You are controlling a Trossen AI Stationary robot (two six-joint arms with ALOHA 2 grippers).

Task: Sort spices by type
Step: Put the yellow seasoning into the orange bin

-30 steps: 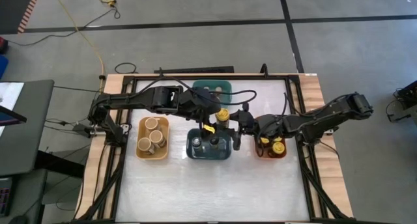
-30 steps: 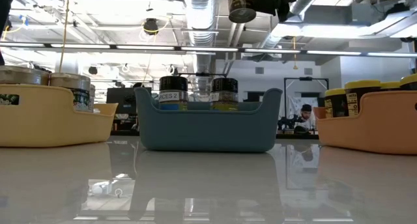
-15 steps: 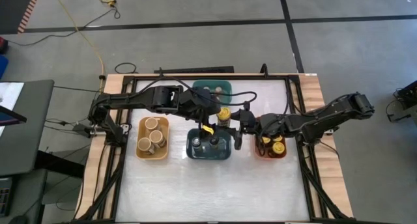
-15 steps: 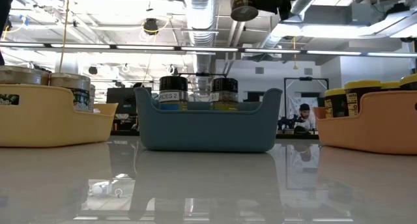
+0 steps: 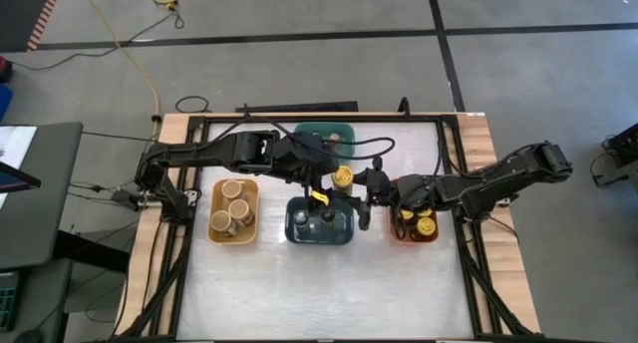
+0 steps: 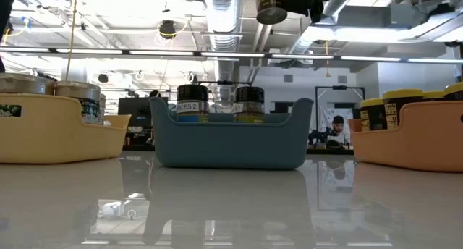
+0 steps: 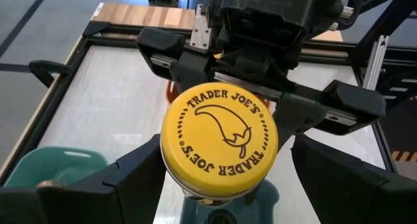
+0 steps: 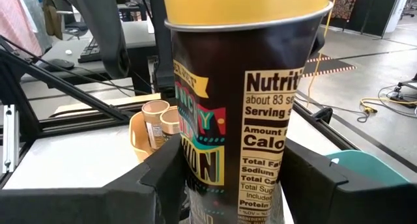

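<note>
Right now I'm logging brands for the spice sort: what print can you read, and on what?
"TRADER JOE'S", twice: round yellow lid of the jar between both grippers.
"Nutrit", "about 83 se", "Serving S", "Amount P", "Calo", cut off: that dark jar's label.
"CES-2", partly hidden: dark-lidded jar in the blue plastic bin.
Other labels: too small.

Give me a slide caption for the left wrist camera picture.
Yellow-lidded spice jar held between the left gripper and right gripper, mid-handover above the table.
</note>
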